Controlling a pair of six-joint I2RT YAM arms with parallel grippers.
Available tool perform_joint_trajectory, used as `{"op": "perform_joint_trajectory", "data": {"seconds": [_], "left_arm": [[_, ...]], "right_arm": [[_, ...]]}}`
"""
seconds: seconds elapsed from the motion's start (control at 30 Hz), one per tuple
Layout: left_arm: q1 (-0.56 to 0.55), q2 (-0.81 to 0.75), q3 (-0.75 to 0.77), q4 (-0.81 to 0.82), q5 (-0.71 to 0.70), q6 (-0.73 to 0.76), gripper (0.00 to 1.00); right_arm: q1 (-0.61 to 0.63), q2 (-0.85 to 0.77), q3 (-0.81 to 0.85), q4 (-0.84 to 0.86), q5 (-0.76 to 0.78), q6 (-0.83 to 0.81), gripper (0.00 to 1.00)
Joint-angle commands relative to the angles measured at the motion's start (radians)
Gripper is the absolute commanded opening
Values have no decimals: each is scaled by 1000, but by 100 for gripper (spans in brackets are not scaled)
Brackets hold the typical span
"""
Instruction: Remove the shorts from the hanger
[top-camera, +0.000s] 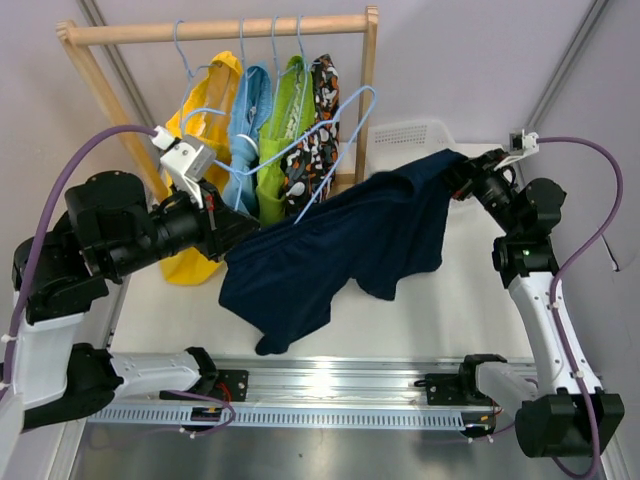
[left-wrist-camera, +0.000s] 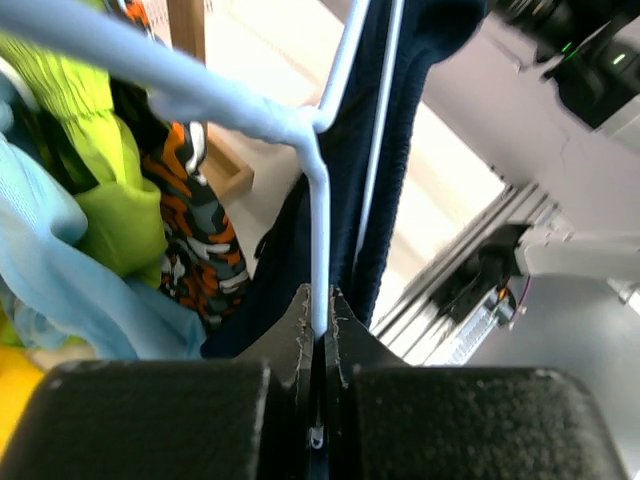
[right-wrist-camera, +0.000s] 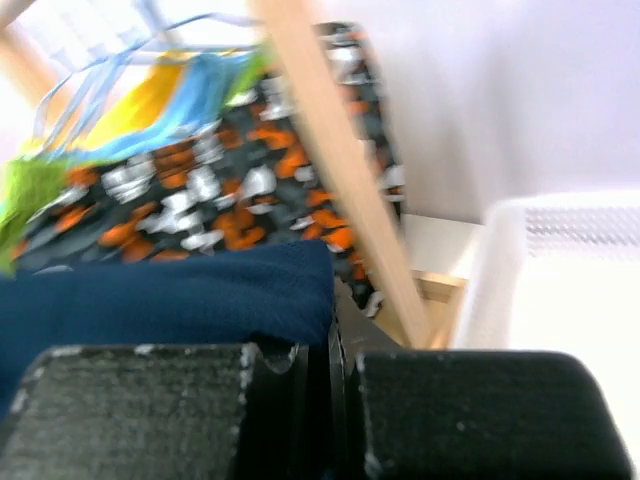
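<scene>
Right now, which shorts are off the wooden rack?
The navy shorts, pinched in the right jaws over the table; the yellow, light blue, green and patterned pairs hang on the rack.

left gripper (left-wrist-camera: 318, 310): tips visible at the navy shorts' edge in the top view
right gripper (right-wrist-camera: 335, 335): tips lost behind the shorts' edge from above
hanger (left-wrist-camera: 320, 200): bar cut off by the left wrist frame
yellow shorts (top-camera: 215, 90): lower half behind left arm (top-camera: 130, 235)
basket (top-camera: 415, 135): near side covered by navy shorts
patterned shorts (right-wrist-camera: 200, 190): print blurred in the right wrist view
</scene>
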Motion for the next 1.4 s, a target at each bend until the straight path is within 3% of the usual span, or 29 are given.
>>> {"op": "perform_joint_trajectory", "data": {"seconds": [0.0, 0.1, 0.2, 0.3, 0.37, 0.43, 0.53, 0.6, 0.63, 0.7, 0.83, 0.9, 1.0, 1.03, 1.13, 1.37], "left_arm": [[4, -77, 40, -51, -9, -14, 0], [4, -72, 27, -42, -15, -8, 0], [2, -46, 24, 8, -18, 11, 0], [2, 4, -2, 114, -94, 40, 0], [2, 47, -12, 197, -169, 60, 0], [2, 173, 12, 173, -321, 83, 0], [2, 456, 338, -82, -545, 71, 0], [1, 466, 278, -82, -593, 36, 0], [2, 445, 246, -70, -596, 32, 0], [4, 390, 131, -47, -633, 9, 0], [21, 249, 92, -16, -680, 8, 0], [24, 196, 104, -28, -705, 14, 0], [25, 155, 138, -47, -694, 12, 0], [25, 146, 141, -48, -687, 11, 0], [25, 117, 133, -53, -682, 12, 0], [44, 89, 130, -97, -817, 20, 0]], "right_arm": [[-154, 31, -13, 22, 177, 82, 0], [-162, 33, -20, 28, 151, 100, 0], [-125, 19, -52, 89, 12, 122, 0], [38, -16, -63, 77, -134, 6, 0], [211, -24, -8, -63, -130, -88, 0], [299, -10, 41, -173, -151, -163, 0], [376, 2, 165, -285, -93, -215, 0], [373, 8, 291, -365, 14, -257, 0], [366, 34, 343, -424, 142, -307, 0], [291, 88, 539, -477, 226, -335, 0], [105, 267, 863, -477, 236, -251, 0], [65, 388, 969, -440, 246, -205, 0], [31, 617, 1263, -423, 225, -158, 0], [28, 684, 1435, -434, 219, -151, 0], [13, 913, 1654, -399, 196, -95, 0], [-3, 1108, 1575, -232, 116, 36, 0]]}}
